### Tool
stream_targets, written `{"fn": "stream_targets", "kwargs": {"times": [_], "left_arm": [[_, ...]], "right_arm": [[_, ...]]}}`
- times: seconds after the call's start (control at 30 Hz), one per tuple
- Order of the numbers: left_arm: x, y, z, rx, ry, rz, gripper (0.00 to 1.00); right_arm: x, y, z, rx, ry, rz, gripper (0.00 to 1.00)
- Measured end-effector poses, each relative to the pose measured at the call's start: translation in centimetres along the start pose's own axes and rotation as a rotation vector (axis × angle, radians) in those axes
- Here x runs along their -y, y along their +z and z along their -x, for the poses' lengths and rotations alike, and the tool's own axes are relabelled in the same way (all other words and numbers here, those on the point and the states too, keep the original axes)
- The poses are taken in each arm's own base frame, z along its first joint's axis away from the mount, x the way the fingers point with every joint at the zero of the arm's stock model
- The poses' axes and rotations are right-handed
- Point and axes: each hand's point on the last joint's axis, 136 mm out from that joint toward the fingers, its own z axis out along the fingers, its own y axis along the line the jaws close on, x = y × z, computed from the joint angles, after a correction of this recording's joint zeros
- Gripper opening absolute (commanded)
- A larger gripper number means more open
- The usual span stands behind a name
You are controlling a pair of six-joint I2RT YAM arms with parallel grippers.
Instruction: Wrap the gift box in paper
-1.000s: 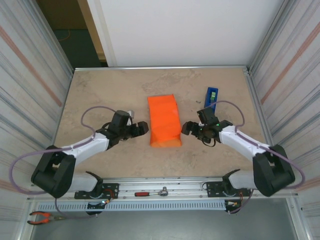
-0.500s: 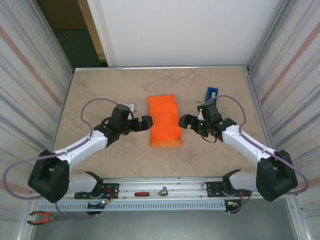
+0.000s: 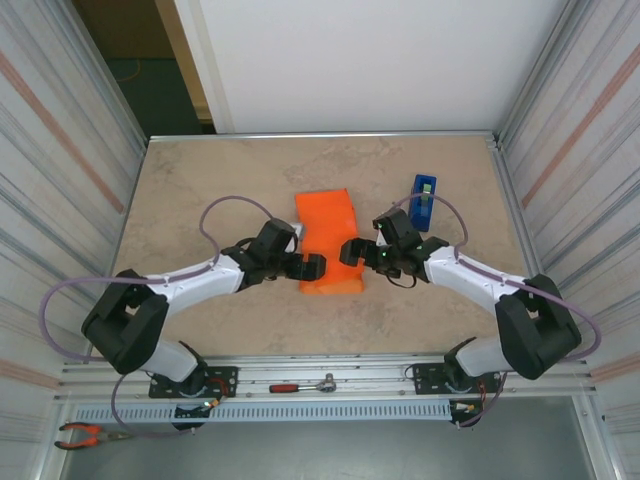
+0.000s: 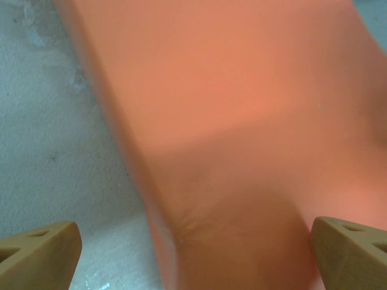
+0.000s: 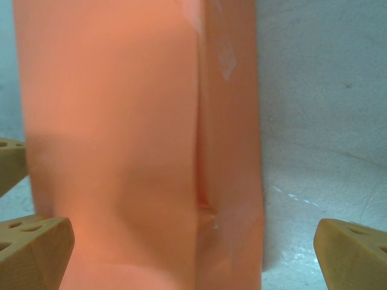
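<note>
Both stand wide open (gripping nothing): the left claw (image 3: 312, 266) and right claw (image 3: 350, 250) flank the folded orange paper (image 3: 328, 225) on the table (image 3: 200, 190).

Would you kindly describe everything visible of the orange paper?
The paper is bright orange, plain and thin-looking, folded into a long bundle lying on the table. A lengthwise overlap seam with slight creases shows in the right wrist view. The left gripper and right gripper, both open, flank its near end; contact is unclear.

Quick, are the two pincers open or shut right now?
Left pincer: open, holding nothing.
Right pincer: open, holding nothing.
</note>
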Motion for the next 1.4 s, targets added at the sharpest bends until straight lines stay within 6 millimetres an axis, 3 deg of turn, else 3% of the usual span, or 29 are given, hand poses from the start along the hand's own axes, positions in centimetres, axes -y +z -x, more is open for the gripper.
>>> {"fn": "stream_targets", "kwargs": {"times": [0.23, 0.7, 0.97, 1.13, 1.4], "left_arm": [[-1.5, 0.9, -1.0, -0.003, 0.014, 0.059, 0.97], [-2.6, 1.3, -0.9, 0.019, 0.024, 0.120, 0.96], [-3.4, 2.0, -1.0, 0.040, 0.018, 0.181, 0.95], [-3.9, 3.2, -2.3, 0.022, 0.038, 0.246, 0.95], [-3.4, 3.3, -1.7, 0.064, 0.056, 0.304, 0.96]], "right_arm": [[2.0, 1.7, -1.6, -0.055, 0.016, -0.054, 0.98], [-0.2, -1.0, 0.3, 0.013, -0.030, -0.004, 0.94], [1.4, 1.4, -0.2, -0.023, -0.021, -0.062, 0.79], [2.5, 3.1, -0.5, -0.043, -0.015, -0.099, 0.68], [3.5, 3.9, -0.4, -0.019, -0.007, -0.157, 0.53]]}}
